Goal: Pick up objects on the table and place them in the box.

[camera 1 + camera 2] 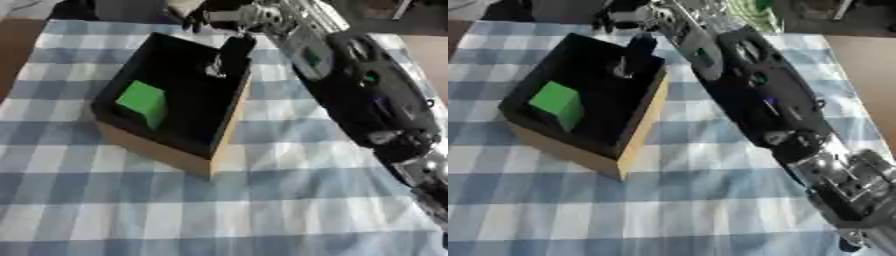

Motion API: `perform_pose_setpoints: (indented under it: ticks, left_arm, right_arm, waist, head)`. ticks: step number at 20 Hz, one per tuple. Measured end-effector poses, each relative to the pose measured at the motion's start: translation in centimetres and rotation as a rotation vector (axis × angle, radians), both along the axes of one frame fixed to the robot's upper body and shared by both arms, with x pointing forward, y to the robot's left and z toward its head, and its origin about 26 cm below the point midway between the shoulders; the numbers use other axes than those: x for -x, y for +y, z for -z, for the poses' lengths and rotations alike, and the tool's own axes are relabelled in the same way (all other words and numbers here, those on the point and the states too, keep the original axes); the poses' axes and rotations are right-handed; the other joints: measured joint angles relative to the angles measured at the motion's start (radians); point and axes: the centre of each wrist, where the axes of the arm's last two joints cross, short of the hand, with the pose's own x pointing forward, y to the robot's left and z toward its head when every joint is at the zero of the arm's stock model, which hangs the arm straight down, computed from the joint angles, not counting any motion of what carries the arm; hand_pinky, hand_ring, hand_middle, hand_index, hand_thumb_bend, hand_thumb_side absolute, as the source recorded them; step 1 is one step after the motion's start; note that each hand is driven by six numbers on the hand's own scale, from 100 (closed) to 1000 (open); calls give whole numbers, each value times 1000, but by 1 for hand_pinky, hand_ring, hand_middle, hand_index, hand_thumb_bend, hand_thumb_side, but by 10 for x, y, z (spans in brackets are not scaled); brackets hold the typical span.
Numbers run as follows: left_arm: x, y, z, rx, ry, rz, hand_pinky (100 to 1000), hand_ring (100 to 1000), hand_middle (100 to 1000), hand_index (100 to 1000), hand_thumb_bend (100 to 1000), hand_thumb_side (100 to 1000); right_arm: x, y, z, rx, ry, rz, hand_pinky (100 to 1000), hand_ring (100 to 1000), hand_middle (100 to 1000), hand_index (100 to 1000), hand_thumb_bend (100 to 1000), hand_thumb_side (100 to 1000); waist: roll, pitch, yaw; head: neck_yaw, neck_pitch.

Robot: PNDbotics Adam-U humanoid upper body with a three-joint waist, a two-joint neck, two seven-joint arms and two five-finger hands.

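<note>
Nearest me lies the desk [262,210], spread with a soft blue-and-white checked cloth [105,220] that fills the lower half of my view. My right arm [772,110], glossy black casing with silver joints, runs from five o'clock up toward twelve. At about ten o'clock sits the box [149,150]: square, with pale wooden outer walls and a dark matte lining. Inside it, against the wall at its eight o'clock, rests a bright green block [144,102] with flat faces and crisp edges. Farther off, my right hand [234,52] hangs over the box's rim at one o'clock, one finger pointing down into it, the others pointing left beyond its far rim. Those fingers are spread. The block lies apart from the hand, across the box's interior.
</note>
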Motion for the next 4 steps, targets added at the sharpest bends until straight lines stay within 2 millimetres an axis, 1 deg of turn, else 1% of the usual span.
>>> perform_pose_setpoints:
  ticks: [2,4]
  left_arm:
    - [0,0,0,1,1,-2,649,712,617,767,176,482]
    - [0,0,0,2,2,-4,649,712,617,767,177,482]
  right_arm:
    - [12,-10,-7,-25,-28,-5,982,931,841,953,162,195]
    - [26,-22,-12,-52,-59,-6,976,925,834,943,145,181]
  waist:
    - [0,-2,-5]
    - [1,-4,-10]
  head:
    - [5,0]
    - [11,0]
